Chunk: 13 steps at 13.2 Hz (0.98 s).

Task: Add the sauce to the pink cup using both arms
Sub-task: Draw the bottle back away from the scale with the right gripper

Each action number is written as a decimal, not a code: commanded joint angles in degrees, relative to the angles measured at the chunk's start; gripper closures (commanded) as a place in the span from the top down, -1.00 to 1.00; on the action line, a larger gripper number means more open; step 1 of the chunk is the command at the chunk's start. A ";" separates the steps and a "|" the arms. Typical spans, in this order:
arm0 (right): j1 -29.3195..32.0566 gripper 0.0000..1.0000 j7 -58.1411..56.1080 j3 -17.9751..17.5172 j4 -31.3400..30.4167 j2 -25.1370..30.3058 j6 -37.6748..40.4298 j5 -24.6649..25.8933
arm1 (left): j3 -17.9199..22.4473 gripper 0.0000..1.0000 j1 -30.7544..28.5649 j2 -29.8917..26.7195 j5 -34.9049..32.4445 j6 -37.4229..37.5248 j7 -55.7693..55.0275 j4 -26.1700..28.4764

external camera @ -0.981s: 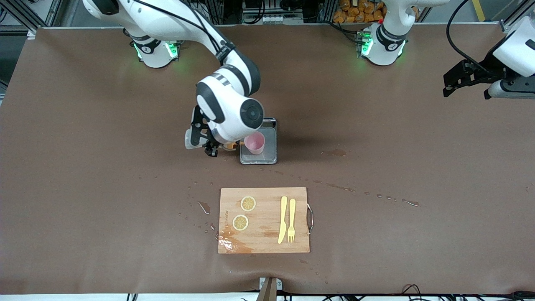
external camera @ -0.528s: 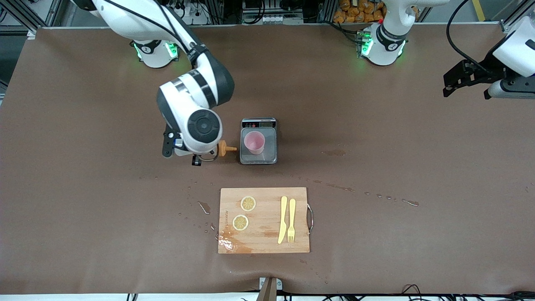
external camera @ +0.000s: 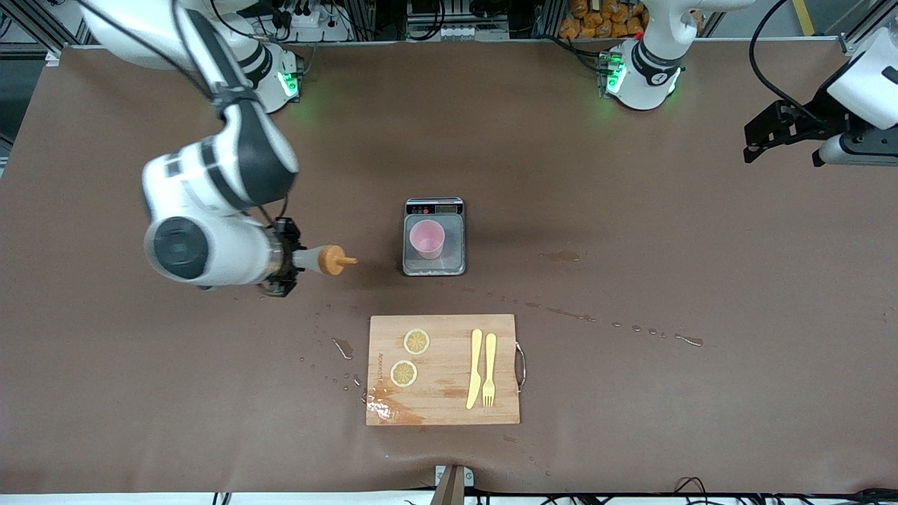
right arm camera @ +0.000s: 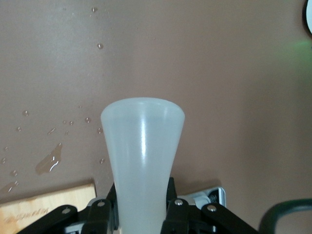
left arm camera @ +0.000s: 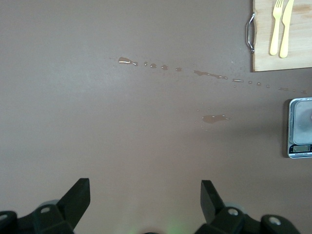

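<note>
While gripped, sauce (external camera: 324, 259) nozzle cupward.

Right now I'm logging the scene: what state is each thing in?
Translucent squeeze bottle with orange cap: held sideways, capped.
Pale-pink tapered cup: upright on the grey scale.
Right gripper: shut on the bottle.
Left gripper: open, waiting.
Wooden cutting board: wet at one corner.

Whitish sauce bottle (external camera: 313, 259) w/ orange cap, pale-pink cup (external camera: 426, 238), grey scale (external camera: 435, 237), brown tabletop (external camera: 631, 280), yellow cutlery (external camera: 482, 368).
</note>
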<state>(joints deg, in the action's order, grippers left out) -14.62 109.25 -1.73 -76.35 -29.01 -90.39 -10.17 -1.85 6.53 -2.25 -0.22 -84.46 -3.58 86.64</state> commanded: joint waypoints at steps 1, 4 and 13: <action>7.13 -0.91 -8.41 -1.09 -2.40 2.99 1.00 -8.35 | 0.27 1.00 0.07 -0.30 0.04 0.17 1.47 -0.07; 13.02 -0.91 -16.33 -1.00 -4.15 2.99 2.49 -14.34 | 0.36 1.00 0.07 -0.30 0.04 0.17 1.47 -0.07; 33.59 -0.87 -51.65 -0.91 -12.42 -2.35 5.48 -25.68 | 0.27 1.00 0.07 -0.30 0.22 0.17 1.38 -0.07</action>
<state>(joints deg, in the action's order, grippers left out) 16.13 62.45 -1.51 -87.99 -29.89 -85.68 -33.13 -1.77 6.52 -2.24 -0.22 -84.46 -3.58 86.66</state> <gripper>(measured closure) 0.626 0.000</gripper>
